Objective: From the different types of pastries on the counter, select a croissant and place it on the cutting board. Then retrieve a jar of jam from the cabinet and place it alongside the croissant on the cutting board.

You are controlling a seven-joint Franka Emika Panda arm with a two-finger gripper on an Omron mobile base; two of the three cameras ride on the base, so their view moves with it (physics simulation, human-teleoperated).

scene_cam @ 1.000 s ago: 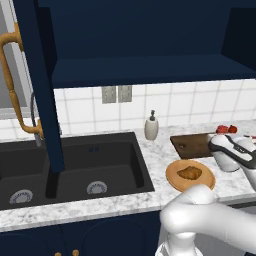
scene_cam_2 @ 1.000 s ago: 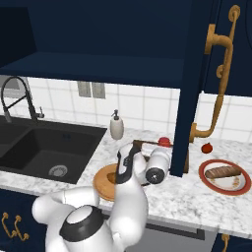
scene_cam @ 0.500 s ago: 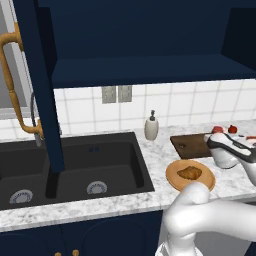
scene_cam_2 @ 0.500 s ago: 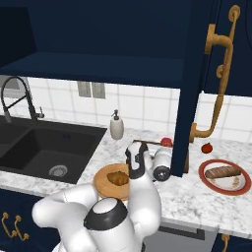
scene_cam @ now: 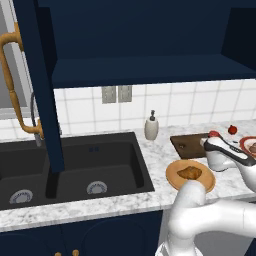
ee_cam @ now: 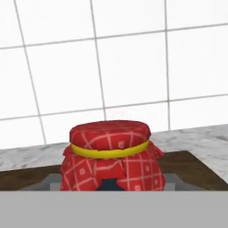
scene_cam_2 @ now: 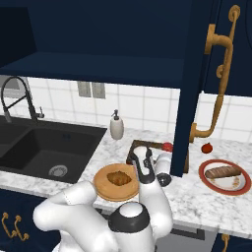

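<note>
Arm is rising from the base, bending at the elbow and reaching fwd over the counter (scene_cam_2: 197, 197), wrist level, hand pointing toward the tiled wall. Gripper (scene_cam_2: 165, 150) is sitting low over the board (scene_cam: 186, 145), w/ jaws drawn in narrow and clamping the jam jar (ee_cam: 111, 158). In the hand view the jar is filling the centre: red checked cloth cap, yellow band, dark board edge showing under it on both sides. Whether the jar's base is touching the board or hanging just above it is hard to tell from here.

Nearest the base, the round tan plate (scene_cam_2: 101, 189) is carrying the croissant (scene_cam_2: 118, 177), so the croissant is lying on the plate, just beside the board, not on the board. Further right, the red plate (scene_cam_2: 235, 189) is holding the log roll (scene_cam_2: 222, 172). A small red round thing (scene_cam_2: 206, 147) is sitting near the wall beyond it. Soap bottle (scene_cam: 151, 127) is standing at the back, btwn sink (scene_cam: 75, 170) and board. Cabinet door (scene_cam_2: 194, 74) is hanging open above the board's right end.

Vs. a second ago: hand has been lowering the jar over the board. Croissant, plates, roll unchanged.
</note>
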